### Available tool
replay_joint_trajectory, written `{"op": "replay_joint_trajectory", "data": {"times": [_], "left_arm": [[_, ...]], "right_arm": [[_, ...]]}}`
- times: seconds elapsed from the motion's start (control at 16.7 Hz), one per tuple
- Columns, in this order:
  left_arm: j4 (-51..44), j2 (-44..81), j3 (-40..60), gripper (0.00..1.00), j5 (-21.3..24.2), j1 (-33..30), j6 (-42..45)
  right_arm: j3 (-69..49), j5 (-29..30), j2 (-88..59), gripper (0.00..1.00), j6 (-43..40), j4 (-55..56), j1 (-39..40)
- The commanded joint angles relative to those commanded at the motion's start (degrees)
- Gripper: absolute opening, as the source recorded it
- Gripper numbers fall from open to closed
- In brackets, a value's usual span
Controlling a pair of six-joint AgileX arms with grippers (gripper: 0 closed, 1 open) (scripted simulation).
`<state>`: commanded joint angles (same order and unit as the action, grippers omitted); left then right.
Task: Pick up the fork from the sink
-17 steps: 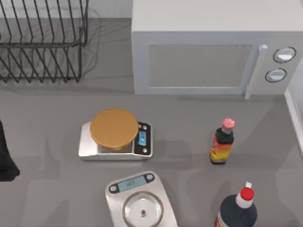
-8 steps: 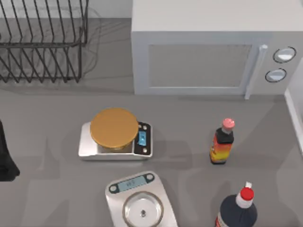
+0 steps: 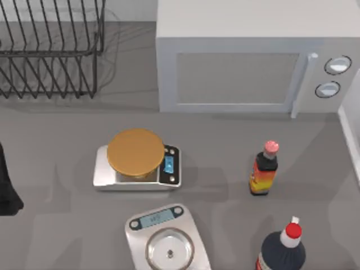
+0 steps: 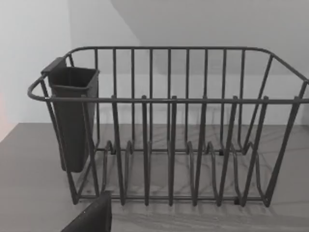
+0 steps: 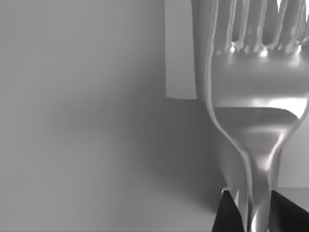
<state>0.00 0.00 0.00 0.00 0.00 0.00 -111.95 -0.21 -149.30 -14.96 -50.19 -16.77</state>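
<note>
Two dark fingertips (image 5: 231, 212) of our right gripper (image 5: 256, 215) are clamped on the fork (image 5: 258, 106), whose shiny head and tines rise close before that wrist camera, apparently lifted clear. Our left arm (image 3: 7, 185) sits at the table's left edge, facing the wire dish rack (image 4: 169, 145); whether its claw is apart or together we cannot tell.
</note>
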Motion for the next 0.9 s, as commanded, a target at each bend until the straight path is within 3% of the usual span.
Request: {"op": "replay_joint_trajectory", "data": {"times": [0.24, 0.66, 0.9], "left_arm": [[0.0, 0.0, 0.0, 1.0, 0.0, 0.0, 0.0], [0.0, 0.0, 0.0, 1.0, 0.0, 0.0, 0.0], [0.0, 0.0, 0.0, 1.0, 0.0, 0.0, 0.0]], "right_arm": [[-3.7, 0.0, 0.9, 0.0, -0.1, -4.2, -0.1], [-17.8, -0.1, 6.6, 0.0, -0.2, -25.3, -0.1], [-20.0, -0.1, 7.9, 0.0, -0.2, -27.9, -0.1]]}}
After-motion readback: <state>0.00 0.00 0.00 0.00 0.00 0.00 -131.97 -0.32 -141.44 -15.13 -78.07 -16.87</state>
